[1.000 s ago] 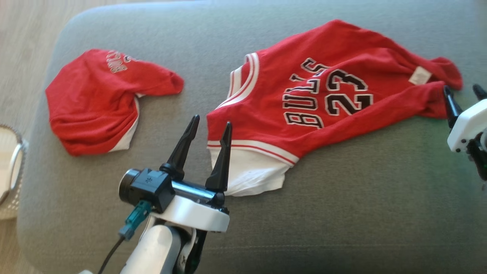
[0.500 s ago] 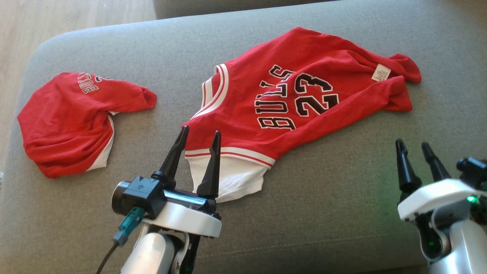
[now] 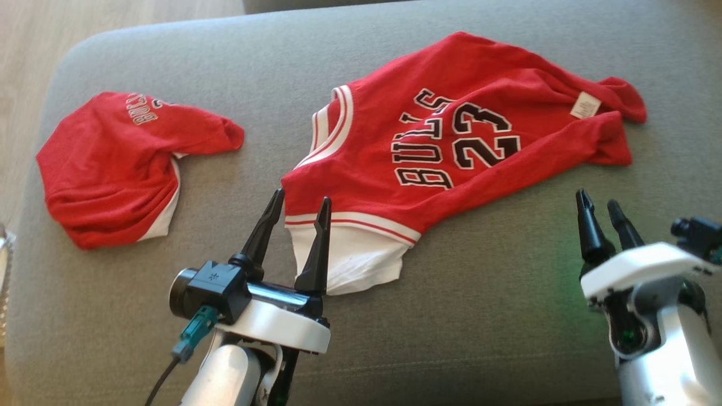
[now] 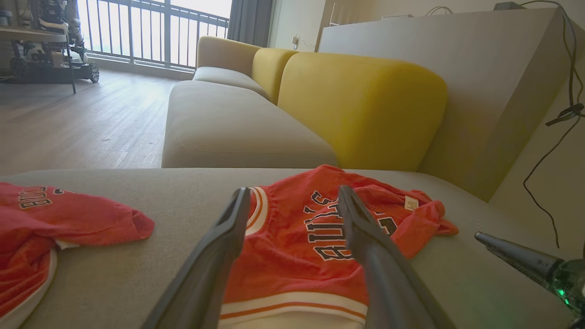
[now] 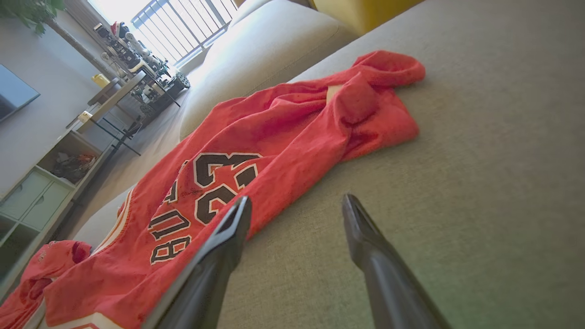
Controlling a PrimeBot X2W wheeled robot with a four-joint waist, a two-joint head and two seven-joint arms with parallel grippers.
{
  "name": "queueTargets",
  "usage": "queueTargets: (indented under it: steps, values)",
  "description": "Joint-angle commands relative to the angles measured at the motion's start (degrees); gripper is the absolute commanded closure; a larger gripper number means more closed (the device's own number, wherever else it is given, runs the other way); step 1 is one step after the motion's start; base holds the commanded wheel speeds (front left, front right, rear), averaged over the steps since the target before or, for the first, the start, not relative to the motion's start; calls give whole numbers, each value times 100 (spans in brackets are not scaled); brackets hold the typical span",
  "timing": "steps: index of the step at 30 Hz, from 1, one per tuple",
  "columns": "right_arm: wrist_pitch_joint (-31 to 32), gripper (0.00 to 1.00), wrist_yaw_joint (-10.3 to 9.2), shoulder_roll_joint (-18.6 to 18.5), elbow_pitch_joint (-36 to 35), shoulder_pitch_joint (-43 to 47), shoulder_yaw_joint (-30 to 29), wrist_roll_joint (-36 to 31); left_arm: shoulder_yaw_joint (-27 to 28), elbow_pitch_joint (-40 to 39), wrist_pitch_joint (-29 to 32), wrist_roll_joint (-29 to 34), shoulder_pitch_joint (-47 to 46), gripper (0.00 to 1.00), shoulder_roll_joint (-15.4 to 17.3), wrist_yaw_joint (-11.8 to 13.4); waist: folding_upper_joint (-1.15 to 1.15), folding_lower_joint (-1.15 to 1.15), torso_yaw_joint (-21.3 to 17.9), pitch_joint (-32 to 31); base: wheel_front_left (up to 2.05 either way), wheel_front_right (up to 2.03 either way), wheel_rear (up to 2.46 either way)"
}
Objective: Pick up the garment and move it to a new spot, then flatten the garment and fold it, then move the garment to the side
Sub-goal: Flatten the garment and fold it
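A red garment (image 3: pixel 451 141) with "BULLS 23" lettering and a white hem lies spread on the grey cushion (image 3: pixel 496 293), its far end crumpled. My left gripper (image 3: pixel 303 195) stands open at the hem's left corner, gripping nothing. In the left wrist view the left gripper (image 4: pixel 293 188) frames the garment (image 4: pixel 292 256). My right gripper (image 3: pixel 597 197) is open over bare cushion, just short of the garment's near edge. In the right wrist view the right gripper (image 5: pixel 297 198) points along the edge of the garment (image 5: pixel 256 132).
A second red garment (image 3: pixel 113 163) lies bunched at the cushion's left end. Wooden floor (image 3: pixel 34 34) lies beyond the cushion's rounded left edge. A yellow sofa (image 4: pixel 361 100) and a pale wall stand behind. A rimmed object (image 3: pixel 4 248) shows at the left border.
The head camera has shifted. My right gripper has drawn back from the garment's crumpled far end to bare cushion nearer me. My left gripper stays open by the hem.
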Motion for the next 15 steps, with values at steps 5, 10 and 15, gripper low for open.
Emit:
queueTargets:
  steps: [5, 10, 15]
  values:
    - [212, 0, -1, -11, 521, -768, 26, 223, 160, -163, -32, 88, -302, 0, 31, -35, 0, 0, 343, 278, 0, 0, 0]
    - [281, 0, -1, -69, 1167, -1235, -259, 443, 155, -171, -32, 99, -394, 0, 31, -42, 0, 0, 613, 462, 0, 0, 0]
    - [212, 0, -1, -123, 1699, -1559, -346, 479, 168, -192, -32, 82, -429, 0, 31, -12, 0, 0, 761, 563, 0, 0, 0]
